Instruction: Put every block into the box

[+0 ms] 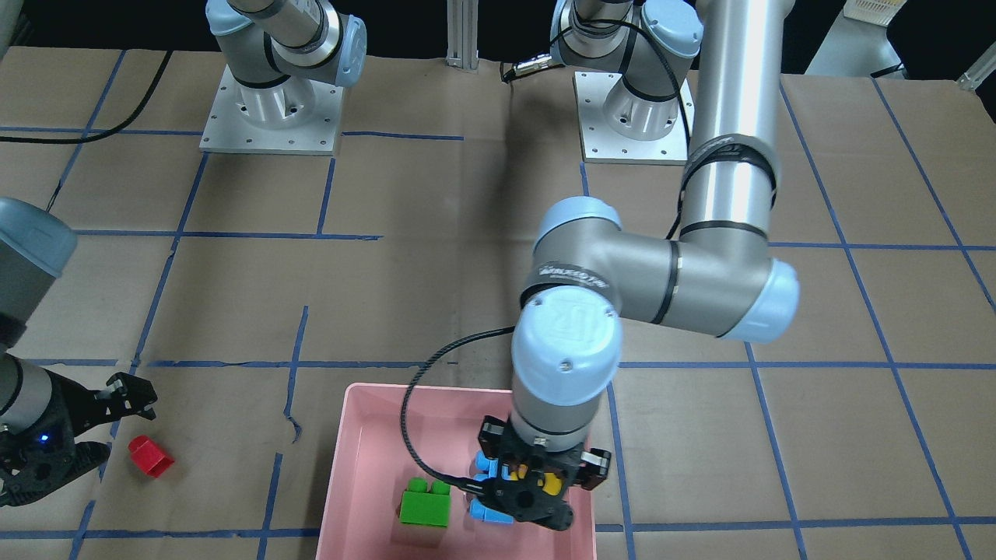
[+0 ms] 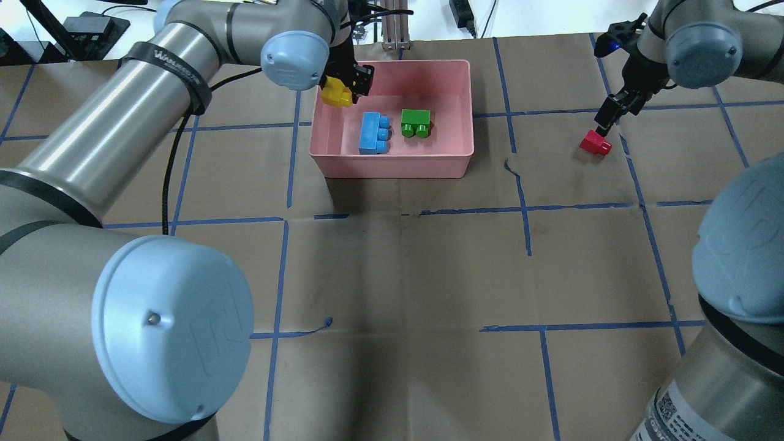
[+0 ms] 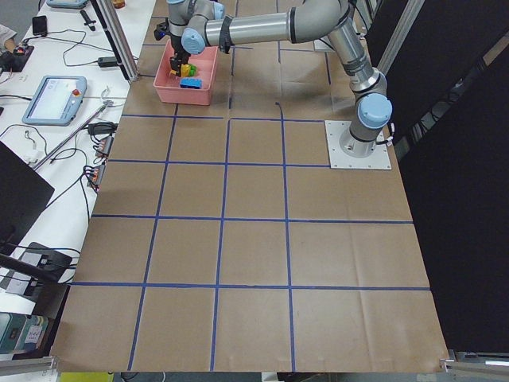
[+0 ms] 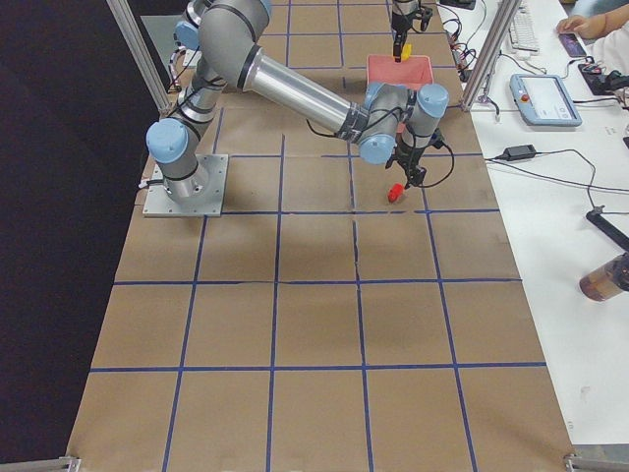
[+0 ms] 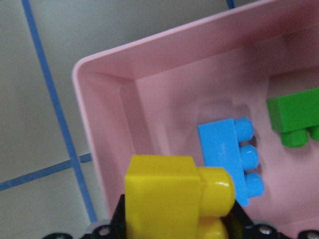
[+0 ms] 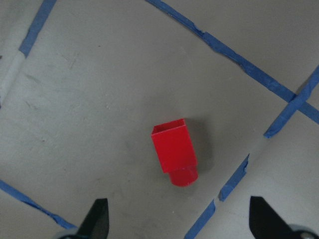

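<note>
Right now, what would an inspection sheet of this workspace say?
Surface: table, brown paper with a blue tape grid.
Job's things: blue block and green block lie in the pink box; yellow block held above the box; red block on its side on the table, outside the box.
Clutter: nothing seen.
Grippers: left gripper shut on the yellow block; right gripper open above the red block.
Cables: black cable at the left wrist.
Surroundings: side bench with a pendant and loose wires.
</note>
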